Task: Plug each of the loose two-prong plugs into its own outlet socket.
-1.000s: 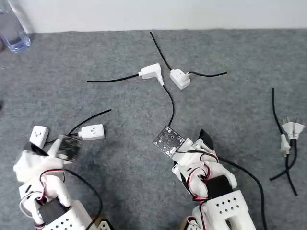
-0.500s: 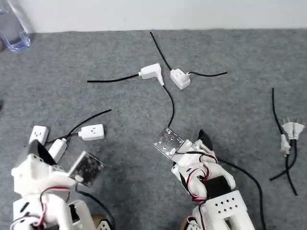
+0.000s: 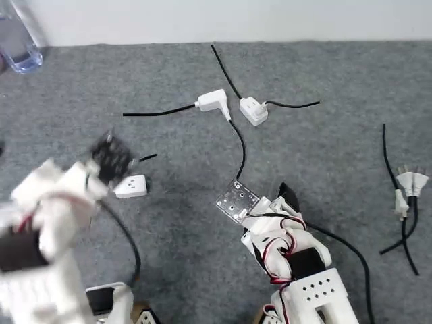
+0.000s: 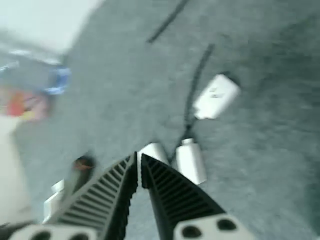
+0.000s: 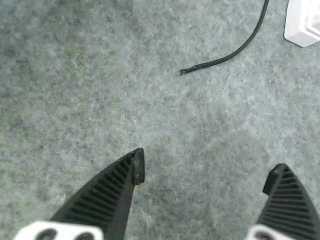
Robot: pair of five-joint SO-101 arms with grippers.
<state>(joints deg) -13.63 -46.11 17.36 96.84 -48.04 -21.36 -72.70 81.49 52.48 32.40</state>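
Left gripper [image 4: 138, 160] clenched, nothing seen between the jaws; hangs over a white plug body on black cord [image 4: 190, 160], with the white outlet socket block [image 3: 130, 186] near it at 9 o'clock, likely lining up a pickup. Right gripper [image 5: 207, 172] released, jaws wide over the grey carpeted worktop [image 3: 324, 81] at 6 o'clock, seemingly waiting. Loose white two-prong plugs [image 3: 407, 185] lie at 3 o'clock, well apart from any socket

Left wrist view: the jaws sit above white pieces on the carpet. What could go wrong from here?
1. The left gripper looks shut and empty; lowered like that, it would likely shove the white plug instead of gripping it.
2. The two loose plugs lie with cords crossed, so lifting one may drag the other.
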